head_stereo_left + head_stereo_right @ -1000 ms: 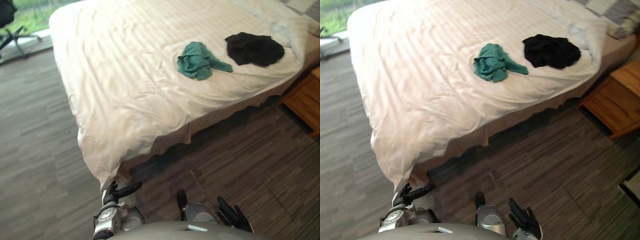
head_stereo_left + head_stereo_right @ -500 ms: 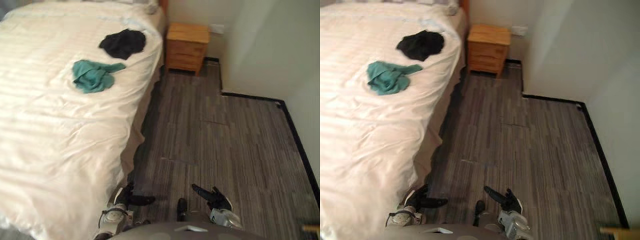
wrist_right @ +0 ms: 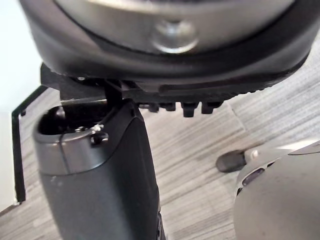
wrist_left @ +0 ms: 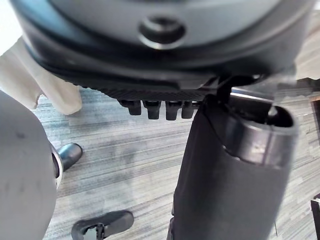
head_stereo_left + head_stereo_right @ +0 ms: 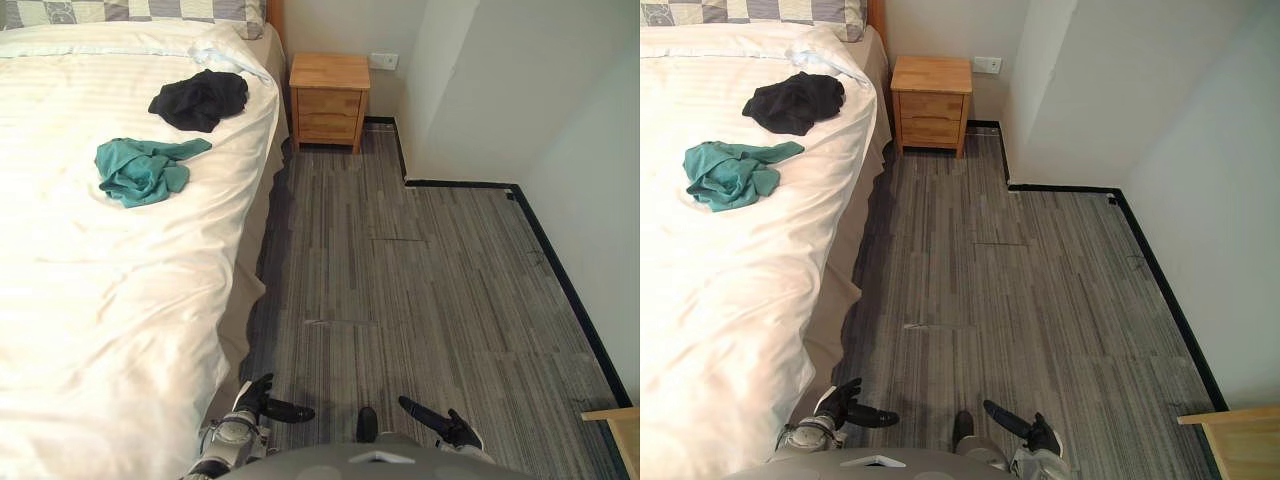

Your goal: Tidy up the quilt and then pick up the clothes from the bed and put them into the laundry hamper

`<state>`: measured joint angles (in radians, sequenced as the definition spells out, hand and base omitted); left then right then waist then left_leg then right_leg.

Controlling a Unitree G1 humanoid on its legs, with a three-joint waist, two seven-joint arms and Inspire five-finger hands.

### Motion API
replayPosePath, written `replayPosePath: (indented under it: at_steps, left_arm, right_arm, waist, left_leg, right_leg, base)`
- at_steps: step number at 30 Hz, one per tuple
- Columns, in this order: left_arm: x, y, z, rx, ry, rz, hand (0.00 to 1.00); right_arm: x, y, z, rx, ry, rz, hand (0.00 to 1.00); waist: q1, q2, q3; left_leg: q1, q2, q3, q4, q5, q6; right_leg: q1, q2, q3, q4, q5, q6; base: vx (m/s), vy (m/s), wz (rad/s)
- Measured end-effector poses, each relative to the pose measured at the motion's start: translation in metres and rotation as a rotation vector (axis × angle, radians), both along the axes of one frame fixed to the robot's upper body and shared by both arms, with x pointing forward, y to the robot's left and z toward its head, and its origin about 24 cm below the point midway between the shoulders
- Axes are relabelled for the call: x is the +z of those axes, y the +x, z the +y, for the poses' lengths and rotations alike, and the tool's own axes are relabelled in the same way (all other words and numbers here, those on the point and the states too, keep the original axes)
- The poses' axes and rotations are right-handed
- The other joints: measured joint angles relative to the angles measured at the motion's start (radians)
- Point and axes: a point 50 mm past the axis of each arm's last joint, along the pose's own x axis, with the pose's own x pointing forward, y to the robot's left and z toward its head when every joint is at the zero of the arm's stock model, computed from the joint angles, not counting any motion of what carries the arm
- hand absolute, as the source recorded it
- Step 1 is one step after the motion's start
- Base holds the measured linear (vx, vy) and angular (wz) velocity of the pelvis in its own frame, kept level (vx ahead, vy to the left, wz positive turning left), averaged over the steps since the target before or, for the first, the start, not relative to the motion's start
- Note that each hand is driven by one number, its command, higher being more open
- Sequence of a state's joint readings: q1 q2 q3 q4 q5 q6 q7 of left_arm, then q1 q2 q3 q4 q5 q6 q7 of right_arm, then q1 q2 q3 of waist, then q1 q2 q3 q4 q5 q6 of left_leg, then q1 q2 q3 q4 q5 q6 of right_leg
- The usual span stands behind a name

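Observation:
A white quilt (image 5: 110, 300) lies spread over the bed, lightly wrinkled, and hangs down the bed's side. On it lie a crumpled teal garment (image 5: 140, 170) and, nearer the pillows, a black garment (image 5: 200, 100). My left hand (image 5: 258, 400) hangs low by the bed's near corner, over the floor, open and holding nothing. My right hand (image 5: 448, 428) hangs low over the floor to the right, also open and holding nothing. In the left wrist view the thumb (image 4: 230, 165) stands out over bare floor, and so does the thumb (image 3: 100, 165) in the right wrist view.
A wooden nightstand (image 5: 328, 88) stands against the far wall beside the bed's head. Checked pillows (image 5: 130, 10) lie at the bed's head. A white wall corner (image 5: 470, 100) juts in at the right. A light wooden corner (image 5: 615, 425) shows at the lower right. Grey striped floor (image 5: 420, 290) runs alongside the bed.
The camera has swung round from the bed's foot corner to look along the bed's side; the whole nightstand and the walls now show. Both hands stay low and open.

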<state>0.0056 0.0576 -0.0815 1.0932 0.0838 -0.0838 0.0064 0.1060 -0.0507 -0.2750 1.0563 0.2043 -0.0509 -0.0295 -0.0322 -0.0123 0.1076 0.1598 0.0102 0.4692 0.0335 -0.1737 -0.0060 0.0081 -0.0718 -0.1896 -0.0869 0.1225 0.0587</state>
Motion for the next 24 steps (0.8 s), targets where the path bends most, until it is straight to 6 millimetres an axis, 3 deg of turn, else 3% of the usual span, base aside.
replayPosePath:
  at_steps: [4, 8, 11, 12, 13, 14, 15, 16, 18, 20, 21, 22, 24]
  left_arm:
    - [0.001, 0.004, 0.002, 0.064, -0.002, -0.011, 1.0]
    - [0.001, 0.004, 0.012, 0.267, -0.04, -0.02, 1.0]
    - [-0.001, -0.004, 0.022, 0.373, -0.03, 0.004, 1.0]
    - [-0.002, -0.008, 0.027, 0.398, -0.022, 0.01, 1.0]
    - [-0.002, -0.008, 0.029, 0.406, -0.02, 0.01, 1.0]
    - [0.0, -0.004, 0.03, 0.405, -0.019, -0.003, 1.0]
    - [0.003, 0.004, 0.028, 0.397, -0.027, -0.034, 1.0]
    - [0.006, 0.01, 0.027, 0.384, -0.023, -0.066, 1.0]
    - [0.008, 0.015, 0.018, 0.313, 0.002, -0.081, 1.0]
    - [0.011, 0.022, 0.013, 0.221, 0.039, -0.104, 1.0]
    - [0.012, 0.027, 0.01, 0.172, 0.06, -0.117, 1.0]
    - [0.013, 0.028, 0.009, 0.166, 0.064, -0.122, 1.0]
    - [0.013, 0.029, 0.006, 0.161, 0.06, -0.133, 1.0]
  right_arm:
    - [0.0, 0.0, 0.0, -0.026, -0.009, 0.002, 1.0]
    - [0.001, 0.001, -0.002, -0.055, -0.024, -0.001, 1.0]
    - [0.002, 0.0, -0.006, -0.08, -0.047, 0.007, 1.0]
    - [0.001, -0.001, -0.006, -0.078, -0.054, 0.016, 1.0]
    - [0.001, -0.002, -0.006, -0.078, -0.053, 0.021, 1.0]
    - [0.0, -0.003, -0.006, -0.078, -0.055, 0.027, 1.0]
    - [0.0, -0.007, -0.011, -0.073, -0.064, 0.039, 1.0]
    - [0.001, -0.005, -0.015, -0.054, -0.077, 0.038, 1.0]
    - [0.004, 0.0, -0.024, -0.017, -0.114, 0.038, 1.0]
    - [0.005, 0.007, -0.026, -0.005, -0.118, 0.031, 1.0]
    - [0.006, 0.015, -0.023, 0.023, -0.117, 0.015, 1.0]
    - [0.006, 0.017, -0.021, 0.045, -0.119, 0.014, 1.0]
    - [0.007, 0.021, -0.019, 0.077, -0.122, 0.007, 1.0]
  waist:
    - [-0.003, -0.004, 0.022]
    - [-0.011, 0.003, 0.055]
    - [-0.031, 0.027, 0.07]
    - [-0.026, 0.021, 0.071]
    - [-0.029, 0.023, 0.075]
    - [-0.032, 0.011, 0.08]
    - [-0.032, 0.031, 0.102]
    - [-0.025, 0.04, 0.124]
    - [-0.025, 0.059, 0.137]
    - [-0.023, 0.054, 0.14]
    - [-0.024, 0.052, 0.141]
    - [-0.024, 0.051, 0.142]
    - [-0.024, 0.051, 0.142]
  left_leg:
    - [0.005, 0.001, 0.005, 0.001, -0.001, -0.001]
    - [0.005, 0.019, 0.056, 0.026, -0.023, -0.015]
    - [0.008, 0.062, 0.125, 0.063, -0.058, -0.069]
    - [-0.005, 0.091, 0.144, 0.14, -0.08, -0.102]
    - [-0.031, 0.113, 0.14, 0.215, -0.087, -0.114]
    - [-0.096, 0.166, 0.112, 0.407, -0.089, -0.118]
    - [-0.168, 0.232, 0.067, 0.631, -0.057, -0.114]
    - [-0.229, 0.261, 0.028, 0.765, -0.039, -0.111]
    - [-0.288, 0.24, -0.024, 0.795, -0.081, -0.11]
    - [-0.335, 0.192, -0.039, 0.716, -0.093, -0.116]
    - [-0.366, 0.16, -0.036, 0.599, -0.091, -0.111]
    - [-0.372, 0.149, -0.034, 0.532, -0.079, -0.107]
    - [-0.378, 0.108, -0.033, 0.262, 0.015, -0.091]
  right_leg:
    - [-0.001, 0.001, 0.004, 0.0, 0.0, 0.0]
    - [-0.012, 0.008, 0.032, 0.0, -0.002, -0.002]
    - [-0.021, 0.041, 0.052, 0.007, -0.027, -0.03]
    - [-0.016, 0.044, 0.037, 0.006, -0.032, -0.034]
    - [-0.007, 0.045, 0.041, 0.006, -0.039, -0.039]
    - [0.008, 0.043, 0.043, 0.007, -0.05, -0.049]
    - [0.039, 0.05, 0.053, 0.007, -0.062, -0.057]
    - [0.065, 0.05, 0.067, 0.008, -0.075, -0.066]
    - [0.093, 0.018, 0.094, 0.008, -0.096, -0.061]
    - [0.11, -0.028, 0.115, 0.008, -0.114, -0.049]
    - [0.123, -0.055, 0.122, 0.008, -0.135, -0.032]
    - [0.129, -0.062, 0.123, 0.008, -0.143, -0.025]
    - [0.142, -0.076, 0.118, 0.008, -0.171, 0.0]
  base:
    - [0.0, 0.0, -0.04]
    - [-0.01, -0.009, -0.33]
    - [0.05, -0.057, -0.57]
    - [0.13, -0.087, -0.55]
    - [0.18, -0.147, -0.34]
    - [0.16, -0.165, -0.08]
    - [0.2, -0.163, -0.13]
    - [0.13, -0.086, -0.2]
    - [0.19, -0.004, -0.35]
    - [0.21, 0.024, -0.35]
    - [0.21, 0.064, -0.18]
    - [0.23, 0.081, -0.11]
    - [0.28, 0.115, -0.01]
